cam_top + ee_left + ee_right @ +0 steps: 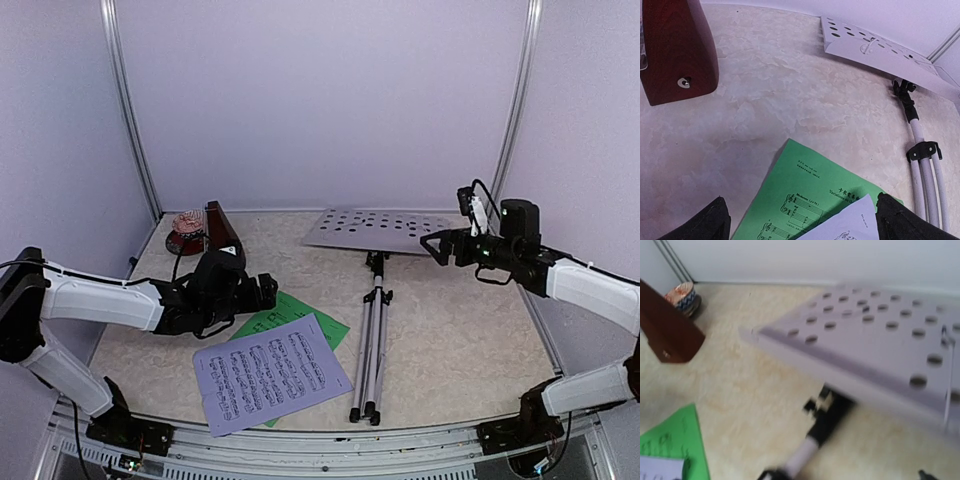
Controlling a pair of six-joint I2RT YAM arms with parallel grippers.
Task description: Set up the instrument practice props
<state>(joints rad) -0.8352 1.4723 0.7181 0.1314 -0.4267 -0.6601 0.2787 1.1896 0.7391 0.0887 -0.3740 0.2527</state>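
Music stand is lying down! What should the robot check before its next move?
1. The music stand upright: not ok, it lies flat with legs folded.
2. The right gripper open near the desk: ok.
3. The left gripper open and empty: ok.
4. Both sheets in the open: ok, the lavender sheet overlaps the green sheet.
5. The metronome upright: ok.
6. Stand clamps tight: cannot tell.

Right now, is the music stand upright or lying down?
The music stand is lying down: its legs run flat along the table, bundled together, with the perforated desk at the far end.
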